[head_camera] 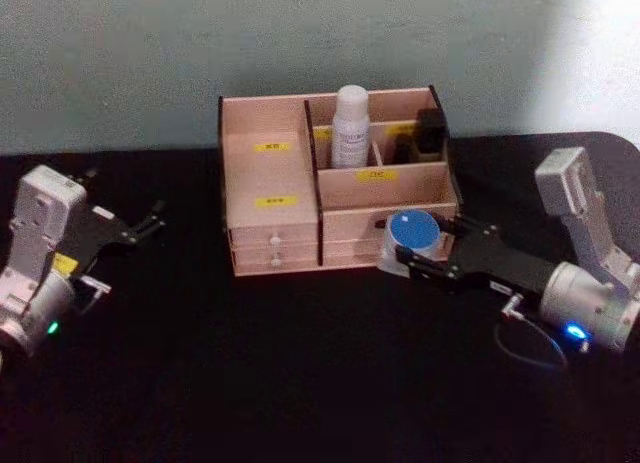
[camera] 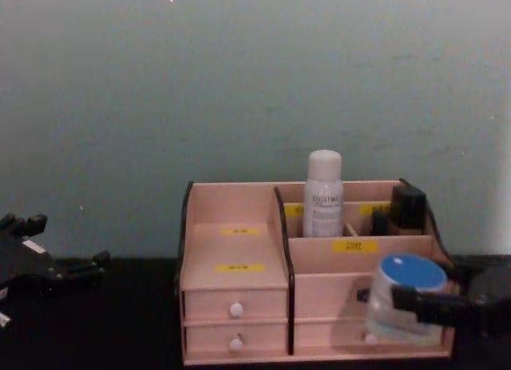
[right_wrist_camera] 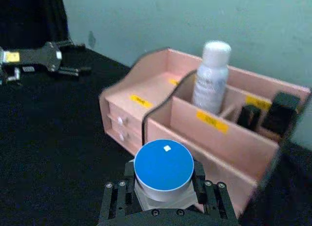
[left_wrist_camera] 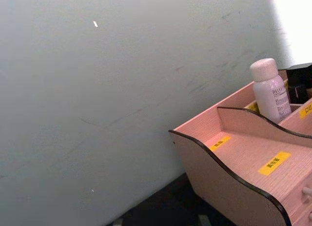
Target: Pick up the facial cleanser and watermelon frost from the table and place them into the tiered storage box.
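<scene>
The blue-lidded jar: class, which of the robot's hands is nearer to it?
Right. The right hand is shut on the watermelon frost, at the tiered storage box's right front. The left hand sits open far off, left of the box.

The tall slim white cylindrical bottle [head_camera: 350, 128] stands upright in a rear compartment of the light wooden stepped organiser [head_camera: 270, 173] with yellow labels, while the squat translucent jar [head_camera: 411, 233] with a flat blue lid sits upright just before its lower right drawers, clasped by the right gripper [head_camera: 396, 246].
</scene>
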Controlling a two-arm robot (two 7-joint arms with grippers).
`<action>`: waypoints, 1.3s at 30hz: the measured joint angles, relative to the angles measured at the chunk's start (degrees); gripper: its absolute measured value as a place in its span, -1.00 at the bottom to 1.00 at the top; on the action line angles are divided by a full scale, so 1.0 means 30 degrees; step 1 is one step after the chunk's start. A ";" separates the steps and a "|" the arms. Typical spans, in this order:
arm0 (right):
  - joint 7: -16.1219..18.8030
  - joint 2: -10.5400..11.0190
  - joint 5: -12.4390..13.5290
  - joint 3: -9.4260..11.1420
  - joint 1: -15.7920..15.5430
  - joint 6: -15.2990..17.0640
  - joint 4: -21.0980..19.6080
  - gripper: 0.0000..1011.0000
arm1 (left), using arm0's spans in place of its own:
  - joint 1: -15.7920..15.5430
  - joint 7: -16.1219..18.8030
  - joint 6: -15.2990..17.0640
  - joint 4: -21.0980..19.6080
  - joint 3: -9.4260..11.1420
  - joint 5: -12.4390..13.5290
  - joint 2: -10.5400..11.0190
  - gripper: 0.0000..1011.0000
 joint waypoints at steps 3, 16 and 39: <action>0.0185 -0.0365 -0.0114 -0.0430 0.0836 -0.0055 0.0349 0.39 | -0.0001 -0.0001 0.0001 -0.0001 0.0000 0.0000 0.0000 0.98; 0.0566 -0.1388 -0.0505 -0.1766 0.2913 -0.0027 0.1141 0.39 | -0.0001 -0.0001 0.0001 -0.0001 0.0000 -0.0001 0.0000 0.98; 0.0661 -0.3616 -0.1310 -0.3385 0.6041 0.0111 0.4075 0.39 | -0.0002 -0.0001 0.0001 -0.0001 0.0000 0.0000 0.0000 0.98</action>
